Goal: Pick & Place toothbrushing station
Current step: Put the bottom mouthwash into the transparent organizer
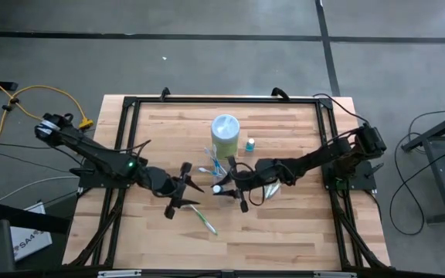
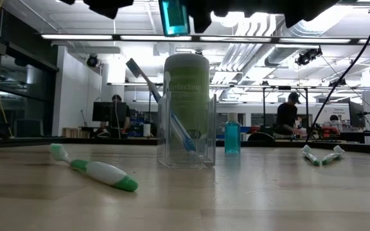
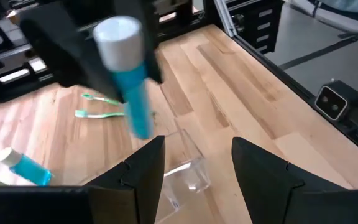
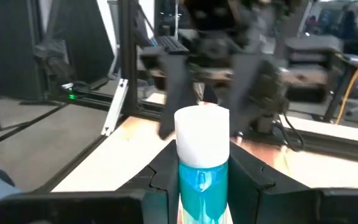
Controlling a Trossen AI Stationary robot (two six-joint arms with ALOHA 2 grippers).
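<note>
A clear tumbler (image 2: 186,131) stands upright on the wooden table (image 1: 300,232) with one blue-and-white toothbrush (image 2: 172,122) leaning in it. My right gripper (image 1: 226,188) hangs just near of the tumbler (image 1: 216,166), shut on a blue mouthwash bottle (image 4: 202,186) with a white cap (image 4: 202,134). My left gripper (image 1: 190,188) faces it from the left, open, with nothing between its fingers (image 3: 143,171). A green-and-white toothbrush (image 2: 98,172) lies flat toward the near edge. Two more toothbrushes (image 2: 320,155) lie under my right arm. My right gripper pinches the bottle's blue body (image 4: 199,180) between its two fingers, just below the white cap. The fingers come in about level from the table's right. The cap end (image 3: 120,37) sticks up above the fingers, and the bottle hangs clear above the table.
A tall green canister (image 1: 225,135) stands just behind the tumbler, and a small blue bottle (image 1: 250,144) to its right. A black frame (image 1: 130,100) runs around the table's edges. People work at desks in the room beyond the far edge.
</note>
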